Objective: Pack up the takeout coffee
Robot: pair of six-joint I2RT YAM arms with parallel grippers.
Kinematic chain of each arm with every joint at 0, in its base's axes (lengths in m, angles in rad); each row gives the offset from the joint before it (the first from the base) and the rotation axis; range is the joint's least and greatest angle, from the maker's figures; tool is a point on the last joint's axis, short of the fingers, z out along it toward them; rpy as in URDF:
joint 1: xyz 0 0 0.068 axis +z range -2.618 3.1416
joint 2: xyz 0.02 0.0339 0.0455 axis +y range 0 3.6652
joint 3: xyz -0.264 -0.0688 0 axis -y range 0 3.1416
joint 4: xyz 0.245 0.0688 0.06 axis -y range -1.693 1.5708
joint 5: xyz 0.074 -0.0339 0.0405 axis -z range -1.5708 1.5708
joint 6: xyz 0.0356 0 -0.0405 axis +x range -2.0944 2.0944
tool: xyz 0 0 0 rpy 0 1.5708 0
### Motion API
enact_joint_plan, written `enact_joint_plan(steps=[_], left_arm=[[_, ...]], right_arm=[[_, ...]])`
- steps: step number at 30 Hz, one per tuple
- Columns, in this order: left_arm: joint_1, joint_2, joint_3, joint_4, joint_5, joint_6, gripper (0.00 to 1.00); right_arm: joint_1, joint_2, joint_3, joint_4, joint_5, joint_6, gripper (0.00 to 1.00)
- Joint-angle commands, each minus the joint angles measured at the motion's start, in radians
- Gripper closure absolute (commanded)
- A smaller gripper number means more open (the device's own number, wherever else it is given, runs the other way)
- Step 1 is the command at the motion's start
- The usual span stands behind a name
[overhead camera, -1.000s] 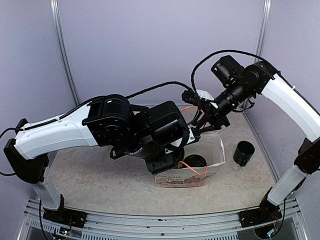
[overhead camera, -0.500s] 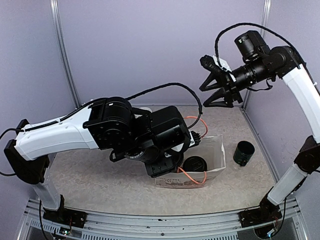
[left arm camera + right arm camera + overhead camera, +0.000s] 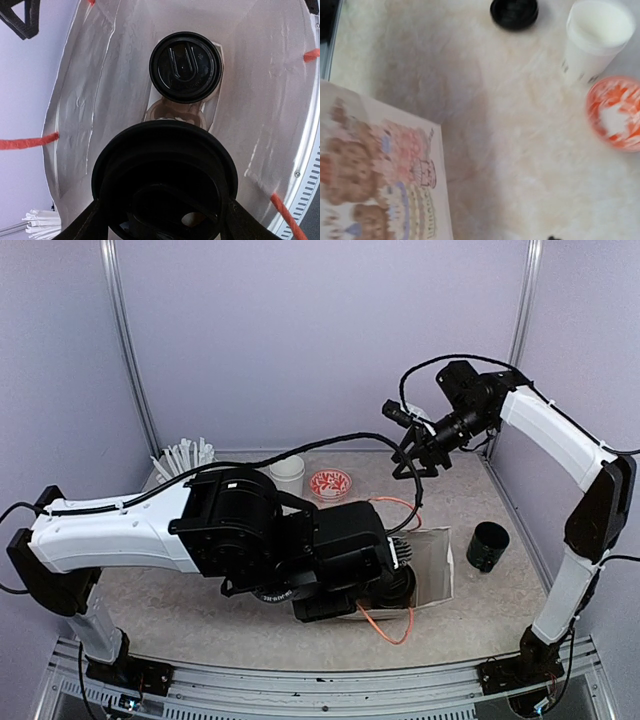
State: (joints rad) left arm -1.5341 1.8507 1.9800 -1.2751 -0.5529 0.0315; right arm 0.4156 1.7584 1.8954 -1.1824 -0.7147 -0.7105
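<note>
White paper forms the walls of the carrier bag (image 3: 100, 90), which stands open on the tabletop (image 3: 200, 595) with orange cord handles (image 3: 25, 143). The left wrist view looks straight down into it. The left gripper (image 3: 162, 212) is clenched around a lidded coffee cup (image 3: 162, 165), one finger (image 3: 90, 222) on each side of the black lid, and holds it within the mouth of the bag. The second coffee cup (image 3: 186, 66) stands on the bag's floor, just beyond the held one, its black lid facing up.

In the top view the right gripper (image 3: 412, 448) hangs in the air above the far side of the tabletop, jaws spread and holding nothing.

The right wrist view shows the bag's printed outer face, an unlidded white cup (image 3: 597, 37), a loose black lid (image 3: 514, 11) beside it, and an orange-and-white dish (image 3: 615, 112). A black pot (image 3: 488, 545) stands right of the bag, and white straws (image 3: 185, 455) sit at the far left.
</note>
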Motion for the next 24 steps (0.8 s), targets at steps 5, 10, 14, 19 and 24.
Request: enact_joint_plan(steps=[5, 10, 14, 19, 24], left_arm=[[-0.048, 0.029, 0.003, -0.042, -0.052, -0.011, 0.34], [-0.063, 0.036, 0.007, -0.033, -0.050, 0.008, 0.34], [-0.066, 0.041, -0.012, -0.012, -0.061, 0.025, 0.34], [-0.064, 0.050, -0.028, 0.010, -0.086, 0.054, 0.35], [-0.048, 0.052, -0.048, 0.023, -0.077, 0.069, 0.35]], right_arm=[[-0.004, 0.060, -0.099, 0.122, -0.033, 0.041, 0.45], [-0.003, 0.084, -0.122, 0.136, -0.069, 0.046, 0.45], [-0.003, 0.100, -0.147, 0.161, -0.075, 0.050, 0.45], [-0.003, 0.137, -0.154, 0.180, -0.084, 0.061, 0.45], [-0.003, 0.164, -0.158, 0.188, -0.114, 0.071, 0.46]])
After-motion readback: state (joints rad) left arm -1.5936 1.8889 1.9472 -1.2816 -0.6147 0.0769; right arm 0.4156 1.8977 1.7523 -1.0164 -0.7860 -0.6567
